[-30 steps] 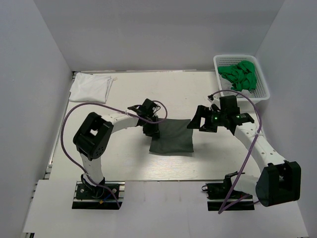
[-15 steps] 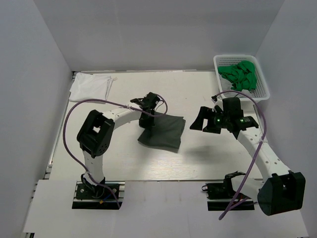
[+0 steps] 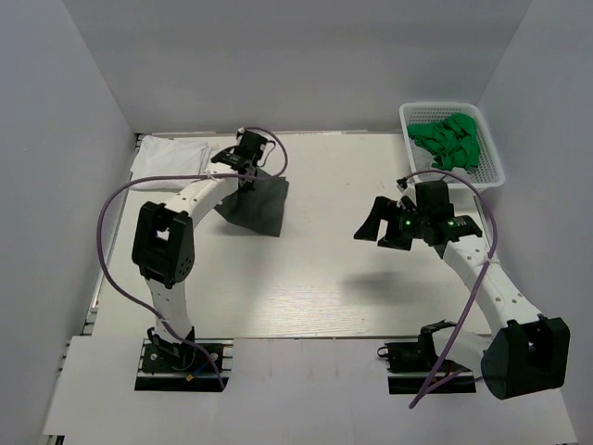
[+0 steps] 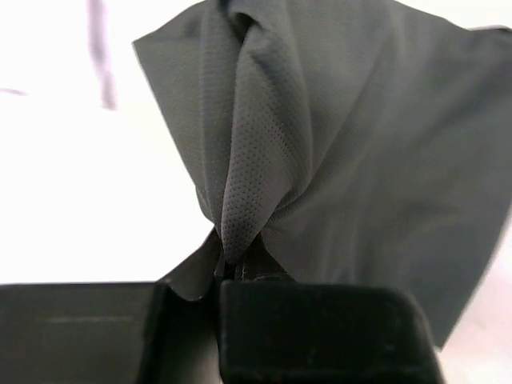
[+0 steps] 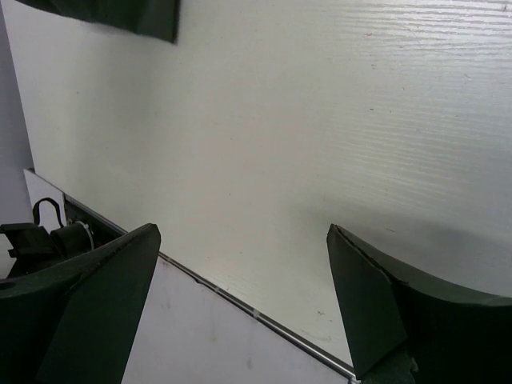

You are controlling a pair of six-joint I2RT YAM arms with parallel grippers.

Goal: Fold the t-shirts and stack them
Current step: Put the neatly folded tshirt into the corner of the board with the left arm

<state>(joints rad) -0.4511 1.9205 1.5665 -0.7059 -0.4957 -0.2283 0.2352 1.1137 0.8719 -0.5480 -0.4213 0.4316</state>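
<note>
The folded dark olive-grey t-shirt (image 3: 253, 204) hangs from my left gripper (image 3: 243, 172) at the back left of the table, just right of the folded white t-shirt (image 3: 170, 159). In the left wrist view the grey cloth (image 4: 336, 136) is bunched and pinched between my shut jaws (image 4: 228, 276). My right gripper (image 3: 374, 224) is open and empty, hovering above the table right of centre. In the right wrist view its fingers (image 5: 376, 304) stand wide apart over bare table, and a corner of the grey shirt (image 5: 136, 16) shows at the top left.
A white basket (image 3: 496, 158) holding green cloth items (image 3: 449, 141) stands at the back right. Grey walls close in the table on three sides. A metal rail (image 5: 264, 316) marks the table's near edge.
My left gripper has carried the grey t-shirt from the table's middle to the back left, beside the white t-shirt. My right gripper has barely moved and stays open.
</note>
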